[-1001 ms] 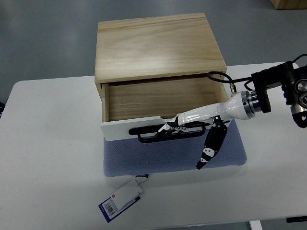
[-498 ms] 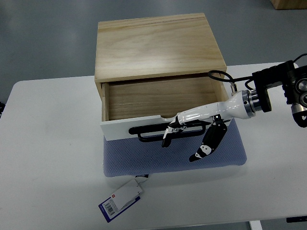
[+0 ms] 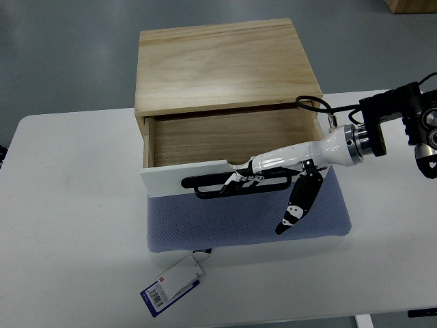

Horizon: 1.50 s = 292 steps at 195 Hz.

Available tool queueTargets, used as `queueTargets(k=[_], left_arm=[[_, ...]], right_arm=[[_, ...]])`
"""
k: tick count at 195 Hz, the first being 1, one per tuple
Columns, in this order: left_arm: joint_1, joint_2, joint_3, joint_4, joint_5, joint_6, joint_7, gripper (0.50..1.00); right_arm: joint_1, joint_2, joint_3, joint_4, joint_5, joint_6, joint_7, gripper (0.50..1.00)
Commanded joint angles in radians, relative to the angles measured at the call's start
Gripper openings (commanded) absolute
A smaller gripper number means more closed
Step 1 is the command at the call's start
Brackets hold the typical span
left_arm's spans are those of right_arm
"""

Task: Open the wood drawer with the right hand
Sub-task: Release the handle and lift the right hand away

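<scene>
A pale wooden box point(image 3: 225, 65) stands on a blue-grey mat point(image 3: 232, 225). Its drawer point(image 3: 218, 140) is pulled out toward me and shows an empty wooden inside. The drawer has a white front point(image 3: 167, 180) with a black bar handle point(image 3: 205, 186). My right hand point(image 3: 240, 182) reaches in from the right. Its fingers are curled around the middle of the handle. Its black-and-white thumb point(image 3: 293, 208) hangs below, over the mat. The left arm is out of view.
The box and mat sit on a white table point(image 3: 68, 205). A white and blue tag point(image 3: 172, 283) lies at the mat's front left corner. A black cable point(image 3: 311, 106) loops by the box's right side. Grey floor lies beyond the table.
The fingers came down off the handle half a second ago and are now curled on it again. The thumb swung slightly. The drawer front has shifted a little toward the box.
</scene>
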Motion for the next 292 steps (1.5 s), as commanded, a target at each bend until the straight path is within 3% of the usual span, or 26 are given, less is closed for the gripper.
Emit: queueTargets(k=[1, 172, 235, 261, 292], left_arm=[[0.0, 0.0, 0.0, 0.0, 0.0, 0.0, 0.0, 1.0], [0.0, 0.0, 0.0, 0.0, 0.0, 0.0, 0.0, 1.0], [0.0, 0.0, 0.0, 0.0, 0.0, 0.0, 0.0, 1.0], [0.0, 0.0, 0.0, 0.0, 0.0, 0.0, 0.0, 1.0], [0.0, 0.0, 0.0, 0.0, 0.0, 0.0, 0.0, 1.0]], right_arm=[[-0.001, -0.002, 0.003, -0.003, 0.0, 0.0, 0.002, 0.926], [-0.018, -0.012, 0.178, -0.003, 0.024, 0.0, 0.0, 0.932], [0.028, -0.113, 0.236, -0.005, 0.155, 0.0, -0.01, 0.932], [0.026, -0.137, 0.285, -0.04, 0.187, 0.0, -0.009, 0.932], [0.02, -0.145, 0.305, -0.193, 0.265, 0.0, -0.004, 0.932]])
